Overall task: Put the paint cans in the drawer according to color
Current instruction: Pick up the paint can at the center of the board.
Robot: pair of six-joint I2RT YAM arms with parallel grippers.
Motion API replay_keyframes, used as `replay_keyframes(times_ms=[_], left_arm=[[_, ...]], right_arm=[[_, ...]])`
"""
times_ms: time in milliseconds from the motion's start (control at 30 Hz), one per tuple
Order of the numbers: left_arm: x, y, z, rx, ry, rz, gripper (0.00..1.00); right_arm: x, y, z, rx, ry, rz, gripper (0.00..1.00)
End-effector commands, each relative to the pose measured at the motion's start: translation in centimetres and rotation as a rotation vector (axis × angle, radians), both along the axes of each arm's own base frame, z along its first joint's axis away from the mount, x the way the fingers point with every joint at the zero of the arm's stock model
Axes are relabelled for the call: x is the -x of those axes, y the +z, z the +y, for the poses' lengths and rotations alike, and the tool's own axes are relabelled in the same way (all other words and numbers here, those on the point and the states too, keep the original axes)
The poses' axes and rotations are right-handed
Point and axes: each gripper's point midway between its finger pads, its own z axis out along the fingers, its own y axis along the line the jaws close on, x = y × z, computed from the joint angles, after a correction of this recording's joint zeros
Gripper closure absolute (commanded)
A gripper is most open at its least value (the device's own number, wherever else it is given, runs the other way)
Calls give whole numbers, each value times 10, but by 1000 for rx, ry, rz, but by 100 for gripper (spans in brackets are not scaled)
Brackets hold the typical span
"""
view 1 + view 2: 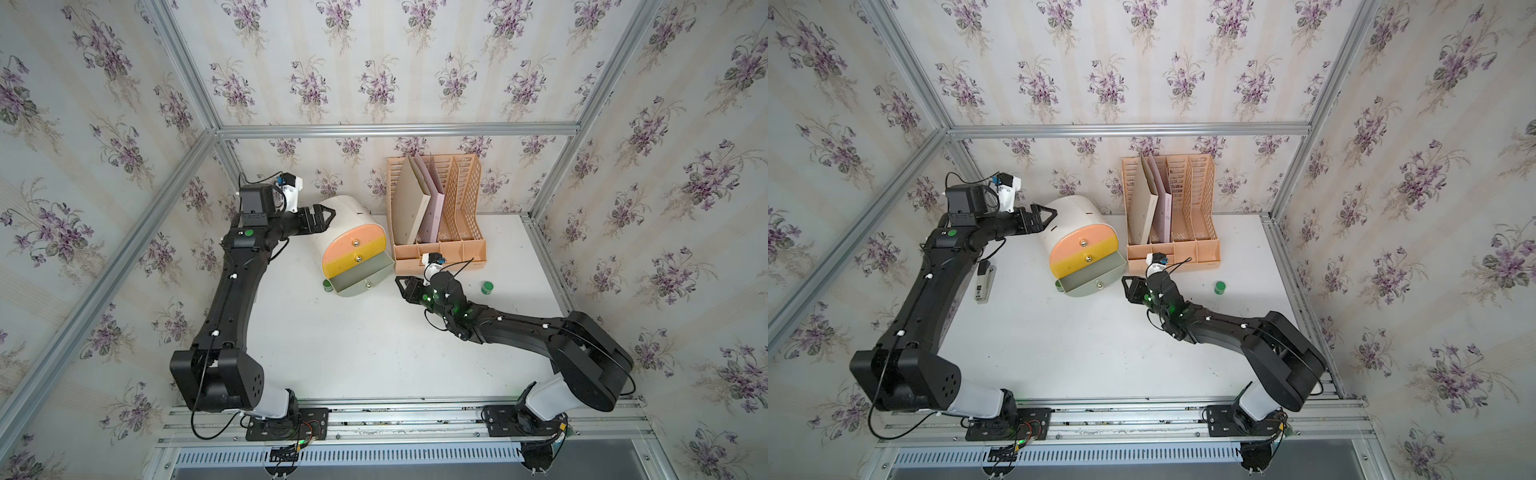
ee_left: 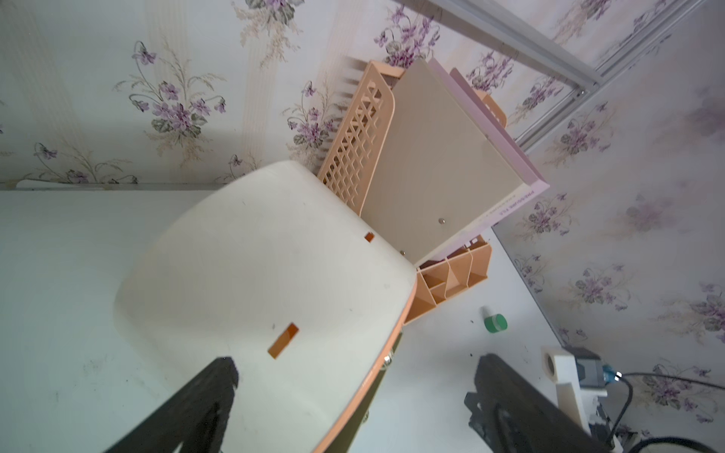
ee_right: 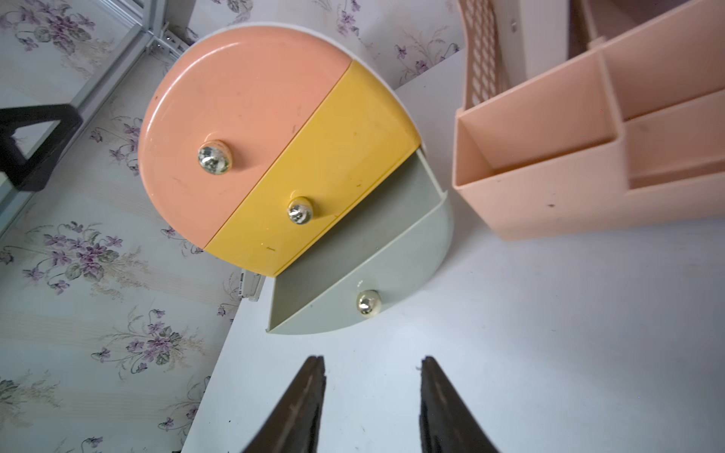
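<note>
The drawer point(image 1: 353, 232) is a white rounded chest lying toward the back of the table, with peach, yellow and grey-green fronts. Its grey-green bottom drawer point(image 3: 365, 251) is pulled out and looks bare inside. One green-lidded paint can point(image 1: 487, 287) point(image 1: 1219, 287) point(image 2: 495, 323) stands to the right, near the rack. Another green paint can point(image 1: 327, 285) point(image 1: 1058, 285) sits tight against the open drawer's left corner. My left gripper point(image 1: 322, 218) point(image 2: 361, 372) is open at the chest's upper back, its fingers in the air by the white shell. My right gripper point(image 1: 401, 286) point(image 3: 372, 359) is open over bare table, just short of the grey-green drawer's knob point(image 3: 368, 302).
A peach lattice file rack point(image 1: 436, 208) with folders stands at the back, right next to the chest. A black-and-grey stapler point(image 1: 984, 282) lies left of the chest beside my left arm. Aluminium frame rails and wallpapered walls close in the table on three sides.
</note>
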Motion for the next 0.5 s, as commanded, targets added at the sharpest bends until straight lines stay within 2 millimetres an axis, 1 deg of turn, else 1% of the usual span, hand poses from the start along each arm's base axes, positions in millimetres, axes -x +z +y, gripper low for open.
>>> replay_keyframes(times_ms=[0,133,200,267,333,467], left_arm=[[27,-7,-17,-118,-26,-12,1],[59,-24,-53,-198,-118,4,1],[73,-34,-69,-246,-166,4,1],[81,-47,-80,-296,-198,13,1],[85,-65,-90,-352,-236,38,1],[87,-104,-97,-465,-267,151,0]], right_arm=[[7,-14,-27,133,-13,45,56],[12,-2,-55,229,-52,40,56],[16,1,-75,282,-77,56,55],[19,3,-94,321,-113,72,53],[22,3,-115,338,-147,99,53],[27,3,-151,344,-225,118,51]])
